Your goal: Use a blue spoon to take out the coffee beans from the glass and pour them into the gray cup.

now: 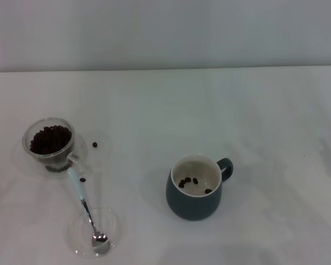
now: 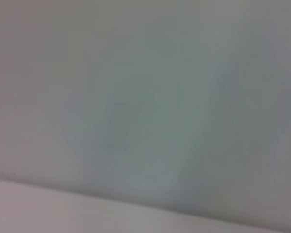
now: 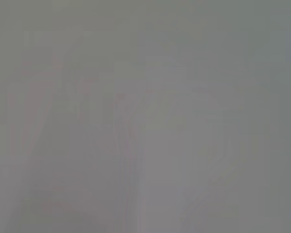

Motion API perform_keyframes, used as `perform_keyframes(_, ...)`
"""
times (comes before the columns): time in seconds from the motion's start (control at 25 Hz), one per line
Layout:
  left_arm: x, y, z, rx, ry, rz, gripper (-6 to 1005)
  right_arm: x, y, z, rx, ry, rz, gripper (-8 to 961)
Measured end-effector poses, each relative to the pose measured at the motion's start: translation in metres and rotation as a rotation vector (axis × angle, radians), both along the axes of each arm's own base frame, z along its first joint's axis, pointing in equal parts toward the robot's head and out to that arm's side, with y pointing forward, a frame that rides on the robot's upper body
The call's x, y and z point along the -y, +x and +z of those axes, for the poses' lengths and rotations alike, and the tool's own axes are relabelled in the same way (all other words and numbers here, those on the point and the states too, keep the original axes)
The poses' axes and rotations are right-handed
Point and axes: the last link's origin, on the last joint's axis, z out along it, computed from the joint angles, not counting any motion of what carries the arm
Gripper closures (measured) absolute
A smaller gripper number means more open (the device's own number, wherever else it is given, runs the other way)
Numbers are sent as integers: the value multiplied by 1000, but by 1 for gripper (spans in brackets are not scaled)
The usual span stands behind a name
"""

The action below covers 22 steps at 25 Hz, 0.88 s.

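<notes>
Looking down from the head view, neither gripper is in sight, so whether either claw is spread or closed cannot be told. On the robot's left stands the small clear double-walled glass mug (image 1: pixel 50 144), well filled with the dark oval roasted coffee beans (image 1: pixel 51 138). The teaspoon with the pale light-blue handle and shiny metal bowl (image 1: pixel 86 208) lies just in front of it, its handle end close to the mug's base and its bowl resting in a flat round clear glass dish (image 1: pixel 94 231). Two stray beans (image 1: pixel 95 144) lie on the white tabletop (image 1: pixel 209 105), one beside the mug and one near the handle. Well apart to the right sits the rounded dark blue-gray ceramic mug with a cream inside (image 1: pixel 194 187), holding only a few beans, so most of the job looks undone. By my judgement the spoon is light, stiff and slick; the painted handle, midway along, is the sensible hold, and the metal neck looks too thin and slippery to pinch. The left wrist view shows only a pale blank surface. The right wrist view likewise shows nothing identifiable.
</notes>
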Motion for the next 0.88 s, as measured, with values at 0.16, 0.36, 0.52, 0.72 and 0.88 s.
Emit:
perform_keyframes(0.16, -6, -6, 12, -65, 101, 11, 418, 1, -2, -6, 0, -31, 9, 558)
perform_keyframes(0.36, -22, -5, 19, -130, 184, 0, 419, -1, -5, -11, -5, -63, 21, 558)
perform_keyframes(0.52, -33, -2, 27, -161, 245, -13, 419, -2, -9, -13, -15, -70, 38, 558)
perform_keyframes(0.72, -41, 1, 32, -177, 334, -10, 419, -10, -11, -14, -13, -68, 35, 558)
perform_keyframes(0.88, -48, 3, 34, -189, 362, -11, 419, -12, -12, -13, -18, -58, 35, 558)
